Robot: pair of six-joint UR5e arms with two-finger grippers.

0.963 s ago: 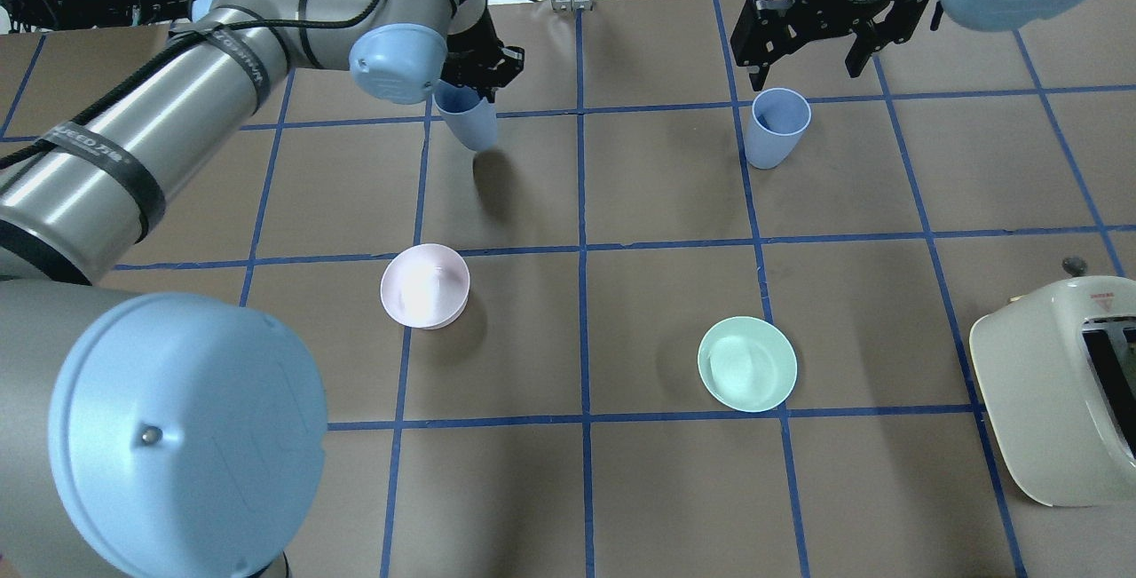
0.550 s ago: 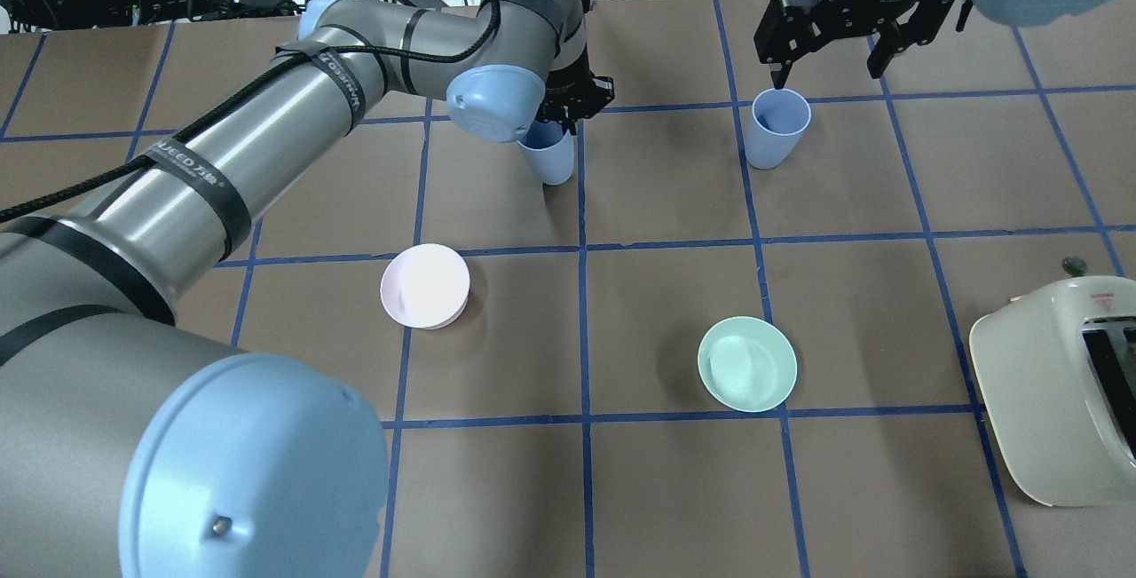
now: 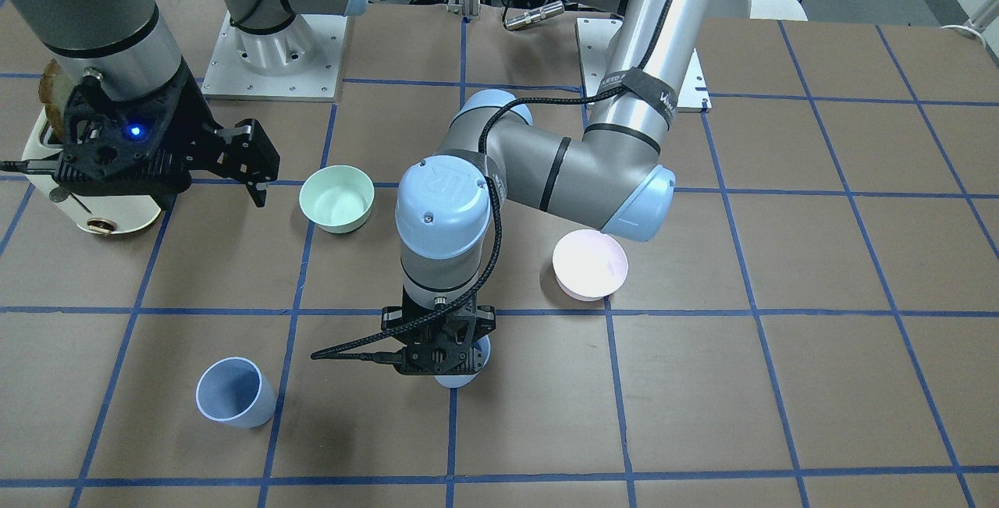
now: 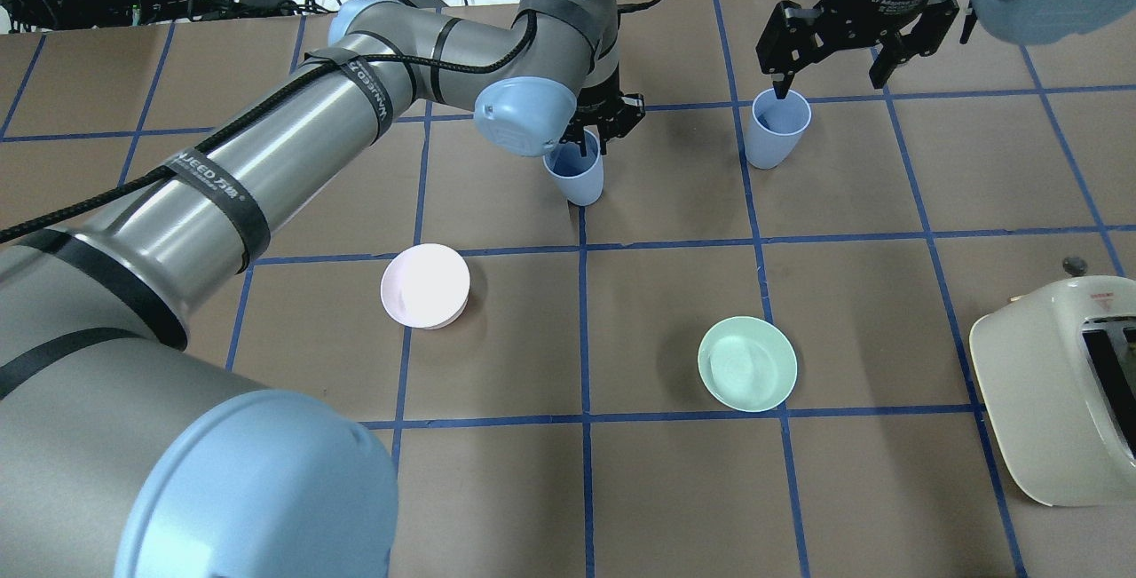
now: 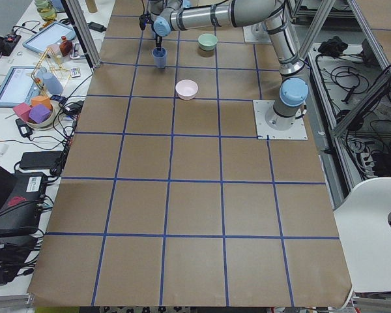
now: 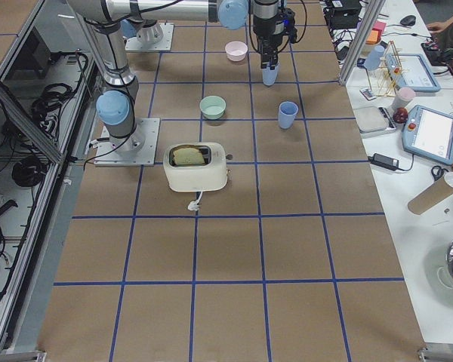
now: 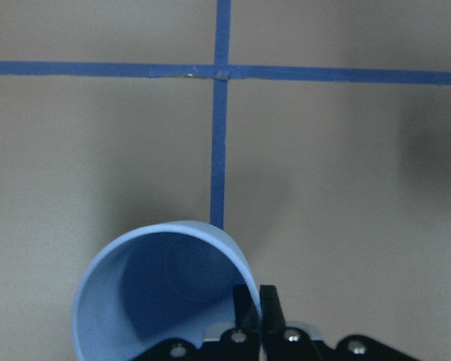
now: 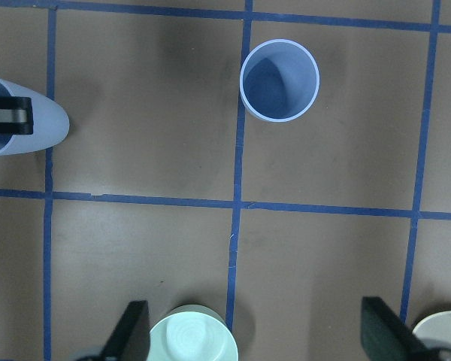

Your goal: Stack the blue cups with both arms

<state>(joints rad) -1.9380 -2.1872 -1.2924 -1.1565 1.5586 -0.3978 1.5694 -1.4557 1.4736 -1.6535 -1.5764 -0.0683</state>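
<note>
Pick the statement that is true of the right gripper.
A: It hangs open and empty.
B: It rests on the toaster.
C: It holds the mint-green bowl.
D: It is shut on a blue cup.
A: in the overhead view the right gripper has its fingers spread wide with nothing between them, up off the table near the standing blue cup; it is the left gripper that pinches the other blue cup.

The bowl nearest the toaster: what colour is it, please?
The bowl is mint green; overhead exterior view.

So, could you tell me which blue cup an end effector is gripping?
The cup at the centre tape line, rim pinched by the left end effector; the other cup stands free.
</note>
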